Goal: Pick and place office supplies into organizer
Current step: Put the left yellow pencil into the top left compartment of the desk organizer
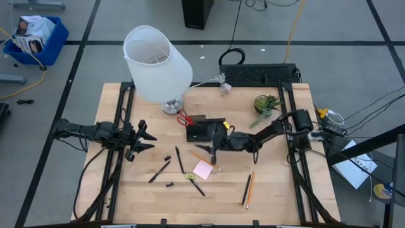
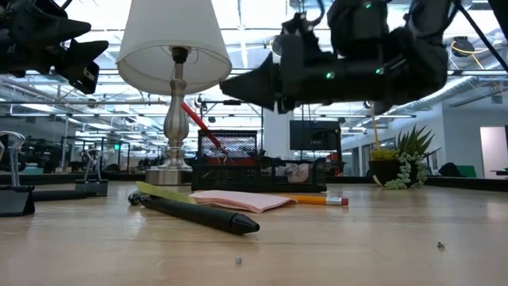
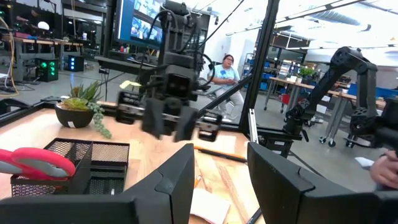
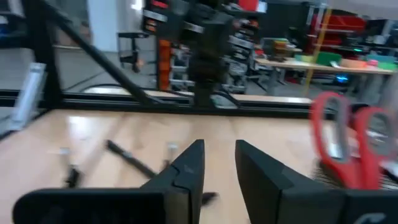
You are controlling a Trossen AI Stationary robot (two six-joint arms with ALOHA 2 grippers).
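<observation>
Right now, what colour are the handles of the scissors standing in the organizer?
Red. The scissors show best in the left wrist view, standing in the black mesh organizer.

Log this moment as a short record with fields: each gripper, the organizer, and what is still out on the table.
left gripper: hangs over the table's left side, jaws apart, holding nothing
right gripper: above the table just in front of the organizer, jaws slightly apart, nothing between them
organizer: black mesh tray near the lamp
scissors: red handles stick up from the organizer's lamp-side end
sticky-note pad: pink, flat on the table
pencils: one by the sticky-note pad, one near the right front
plant: back right
</observation>
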